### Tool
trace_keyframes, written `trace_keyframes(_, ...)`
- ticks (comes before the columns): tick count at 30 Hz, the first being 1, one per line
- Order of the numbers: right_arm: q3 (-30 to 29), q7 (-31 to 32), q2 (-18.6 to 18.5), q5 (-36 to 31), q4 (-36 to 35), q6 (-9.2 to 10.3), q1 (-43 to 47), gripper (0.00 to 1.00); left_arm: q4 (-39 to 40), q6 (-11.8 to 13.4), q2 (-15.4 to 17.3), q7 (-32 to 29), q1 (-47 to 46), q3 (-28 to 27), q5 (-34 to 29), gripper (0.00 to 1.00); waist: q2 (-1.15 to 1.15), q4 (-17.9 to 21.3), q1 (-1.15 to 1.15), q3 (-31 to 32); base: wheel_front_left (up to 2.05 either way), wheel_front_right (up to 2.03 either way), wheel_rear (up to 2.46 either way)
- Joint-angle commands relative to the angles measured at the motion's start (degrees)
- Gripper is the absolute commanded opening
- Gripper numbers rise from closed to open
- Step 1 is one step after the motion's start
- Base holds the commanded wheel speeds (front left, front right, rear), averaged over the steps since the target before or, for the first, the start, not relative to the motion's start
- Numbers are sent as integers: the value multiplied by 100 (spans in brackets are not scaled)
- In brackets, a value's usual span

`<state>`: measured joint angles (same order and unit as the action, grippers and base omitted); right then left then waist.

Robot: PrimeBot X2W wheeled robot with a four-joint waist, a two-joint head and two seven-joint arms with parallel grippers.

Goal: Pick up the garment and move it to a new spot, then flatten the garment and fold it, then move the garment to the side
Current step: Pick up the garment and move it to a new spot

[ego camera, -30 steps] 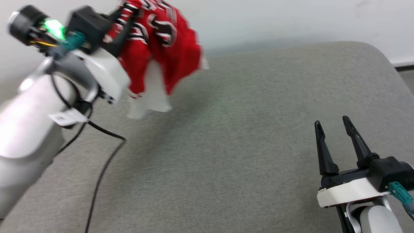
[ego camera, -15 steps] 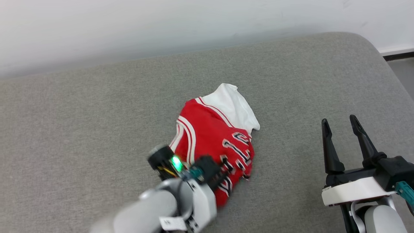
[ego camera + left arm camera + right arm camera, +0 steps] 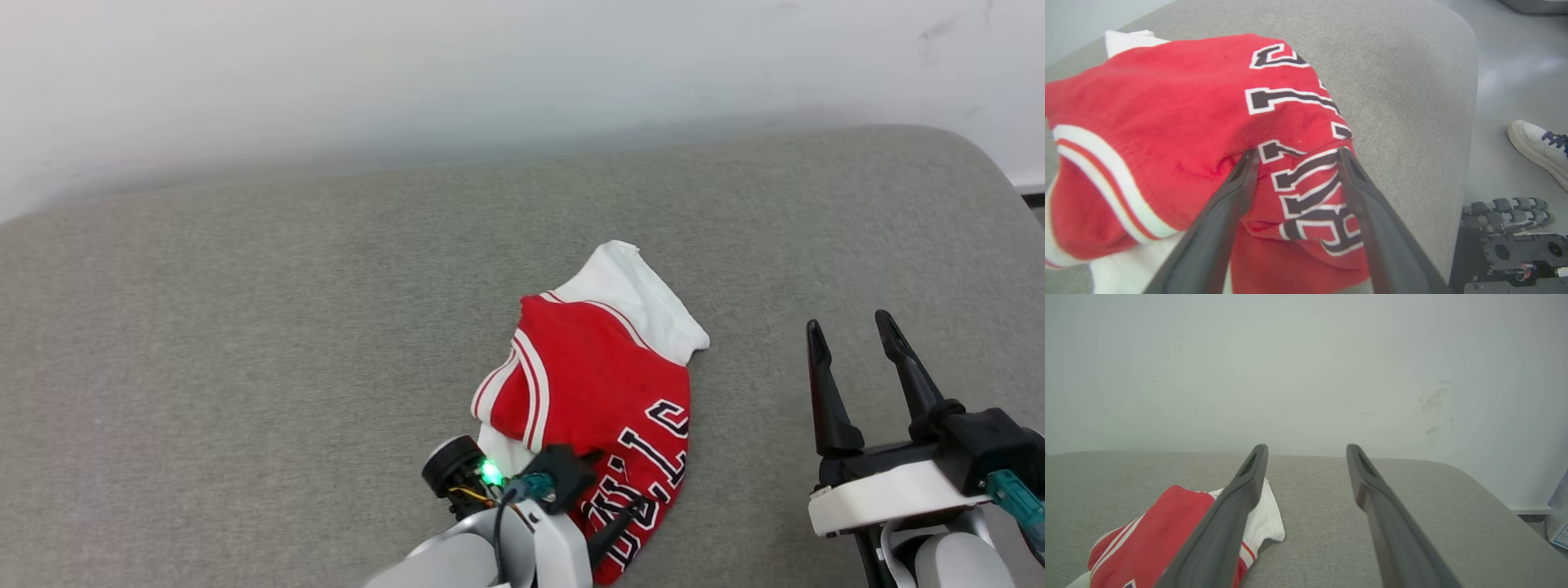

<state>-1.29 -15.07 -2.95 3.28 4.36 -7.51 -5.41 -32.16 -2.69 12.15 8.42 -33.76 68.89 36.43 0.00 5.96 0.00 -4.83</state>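
two claws are seen over a grey fabric-upholstered bench [image 3: 245,327] set against a plain white wall [image 3: 408,73]. the red jersey shirt with white short sleeves, striped red-and-white trim and black white-outlined lettering [image 3: 604,384] is found crumpled in a heap on the bench, right of its middle and toward the near edge in the head view, with one white sleeve [image 3: 641,298] turned toward the wall. the left claw [image 3: 1297,152] is held spread over the near end of the shirt; lettered red cloth is seen bulging between its two dark fingers, and nothing is pinched. the right claw [image 3: 849,321] is held spread too, empty, above bare upholstery beside the shirt and apart from it. a white shoe with dark laces [image 3: 1535,147] is seen on the grey floor [image 3: 1515,61] past the bench's rounded corner in the left wrist view.
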Motion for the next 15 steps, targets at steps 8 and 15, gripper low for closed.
trace_keyframes(8,-55,-16,13,-92,7,4,212,100,328,194,581,400,282,-467,308,100,0,-525,0,305,0,0,0)
trace_keyframes(15,-9,-16,12,-65,-65,4,341,100,962,729,1319,614,611,-1246,629,100,0,-792,0,482,0,0,0)
